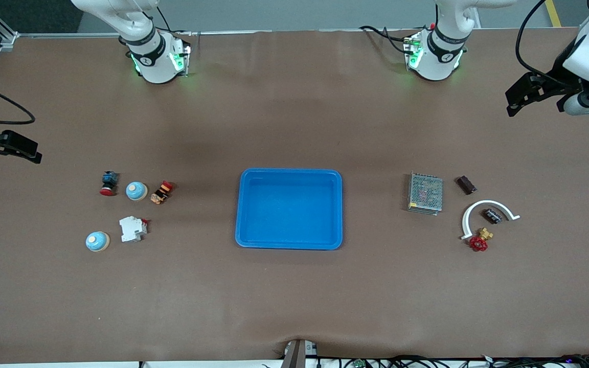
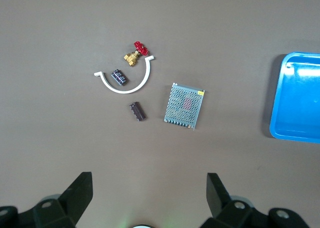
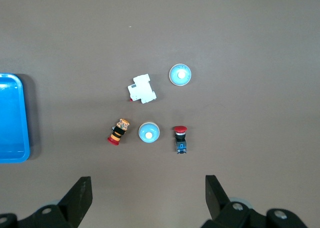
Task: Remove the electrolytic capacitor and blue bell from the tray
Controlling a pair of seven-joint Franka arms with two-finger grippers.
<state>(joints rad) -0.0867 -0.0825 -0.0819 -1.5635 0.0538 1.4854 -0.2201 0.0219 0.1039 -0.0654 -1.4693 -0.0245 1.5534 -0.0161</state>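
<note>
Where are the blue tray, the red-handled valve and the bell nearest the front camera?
blue tray (image 1: 246, 204): front view, on the bare floor inside its rim.
red-handled valve (image 1: 478, 244): front view, on the red handwheel.
bell nearest the front camera (image 1: 97, 241): front view, on the blue dome.

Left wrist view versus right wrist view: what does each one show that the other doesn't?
Only the left wrist view shows two dark capacitors, the white curved bracket, the red-handled valve and the metal mesh box. Only the right wrist view shows two blue bells, the white breaker, the red push button and the striped part. Both show the brown table and an edge of the blue tray, with an open tool at the picture's edge.
</note>
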